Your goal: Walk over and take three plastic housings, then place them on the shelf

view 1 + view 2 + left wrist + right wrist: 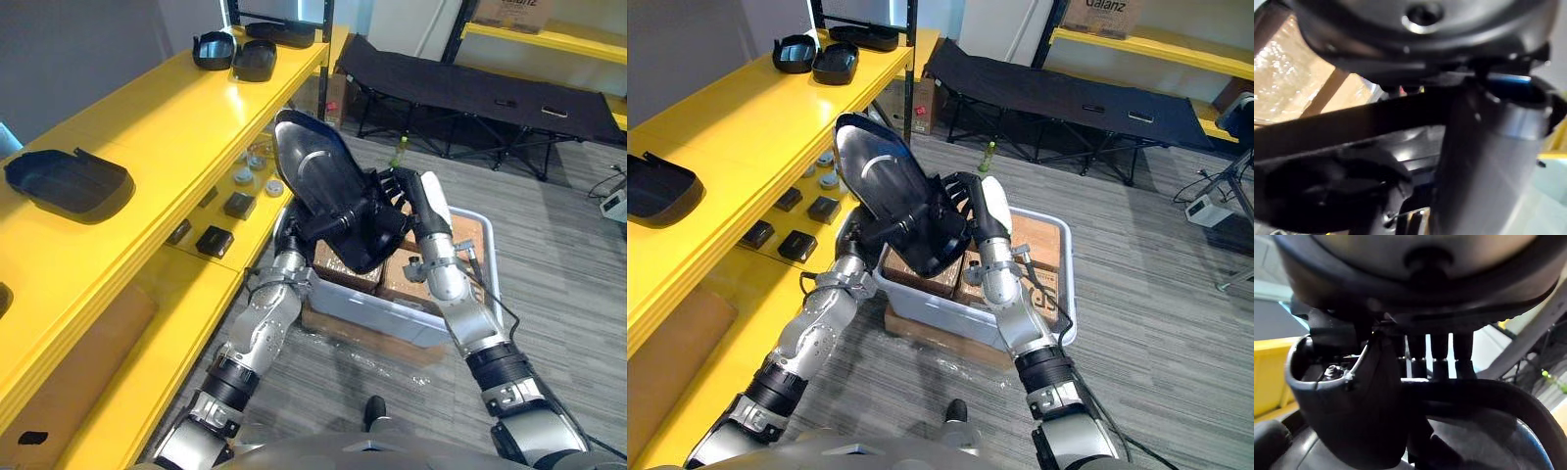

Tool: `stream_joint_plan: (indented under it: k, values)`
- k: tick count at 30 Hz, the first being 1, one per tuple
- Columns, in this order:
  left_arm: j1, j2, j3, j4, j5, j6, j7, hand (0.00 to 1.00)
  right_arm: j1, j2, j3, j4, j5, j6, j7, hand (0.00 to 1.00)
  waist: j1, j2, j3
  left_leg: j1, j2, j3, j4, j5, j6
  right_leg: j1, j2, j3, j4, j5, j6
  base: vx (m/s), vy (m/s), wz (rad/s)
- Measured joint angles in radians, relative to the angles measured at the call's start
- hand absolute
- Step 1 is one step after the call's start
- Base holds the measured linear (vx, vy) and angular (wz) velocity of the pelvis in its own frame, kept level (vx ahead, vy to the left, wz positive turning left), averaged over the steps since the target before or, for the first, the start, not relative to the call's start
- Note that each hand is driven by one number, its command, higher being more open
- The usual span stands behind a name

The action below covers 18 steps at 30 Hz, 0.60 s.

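Black and glossy, the large scoop-shaped plastic housing was held up between the two hands, tilted, with its narrow end rising above them and its broad end down between the wrists. It looked like a thin, stiff moulded shell: probably light for its bulk, but smooth enough to slip and awkward to steer with one hand. The rim and the thicker edges seemed the safest places to take hold, since the curved polished face offers little for a hand to catch on.

The right hand gripped the housing's near edge. Its fingers were curled over the rim and its black thumb lay on the outer side, so it clasped the shell rather than merely propping it. The left hand sat at the housing's lower left edge, with its black thumb across the housing's face.

Directly below both hands stood a grey plastic crate holding brown cardboard boxes. Out past the left hand ran the long yellow shelf, where a similar dark housing already lay. Judging by that, the carried piece needed a swing to the left and a gentle set-down.
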Motion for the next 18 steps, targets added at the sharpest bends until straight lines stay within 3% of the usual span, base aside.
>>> stream_joint_plan:
  k: [5,6,9,15,18]
  values:
    - [0.0,-0.001,0.011,0.034,-0.116,-0.019,0.032,1.0,0.01,0.024,0.01,0.0,0.0,0.0,-0.009,0.0,0.003,-0.003,-0.002,0.01,0.0,0.003,-0.009,0.001,0.002,0.005,0.0,0.0,0.0,0.0,0.0,-0.01,0.006,-0.01]
    - [0.0,-0.002,0.012,0.037,-0.128,-0.019,0.033,0.0,0.011,0.024,0.012,0.0,0.0,0.0,-0.012,0.0,0.004,-0.003,-0.002,0.01,0.0,0.003,-0.009,0.001,0.002,0.005,0.0,0.0,0.0,0.0,0.0,0.0,0.0,0.0]
    - [0.0,-0.014,0.017,0.055,-0.173,-0.013,0.004,0.0,0.033,0.028,0.019,0.0,0.0,0.0,-0.035,0.0,0.009,-0.005,-0.003,0.011,0.0,0.003,-0.009,0.002,0.001,0.005,0.0,0.0,0.0,0.0,0.0,0.0,0.01,0.0]
    - [0.0,-0.024,0.019,0.114,-0.185,0.096,-0.19,0.0,0.053,0.038,0.02,0.009,0.021,0.0,-0.079,0.0,0.014,-0.006,-0.004,0.02,-0.001,0.013,-0.01,0.004,0.001,0.006,0.0,0.008,0.0,0.0,0.0,0.0,0.014,-0.03]
    - [-0.014,-0.006,0.013,0.169,-0.195,0.122,-0.211,0.0,0.082,0.033,0.038,0.001,0.029,-0.023,-0.103,0.0,0.003,-0.009,-0.008,0.025,-0.001,0.02,-0.011,0.003,0.001,0.007,0.0,0.014,0.0,0.0,0.0,-0.01,0.029,-0.07]
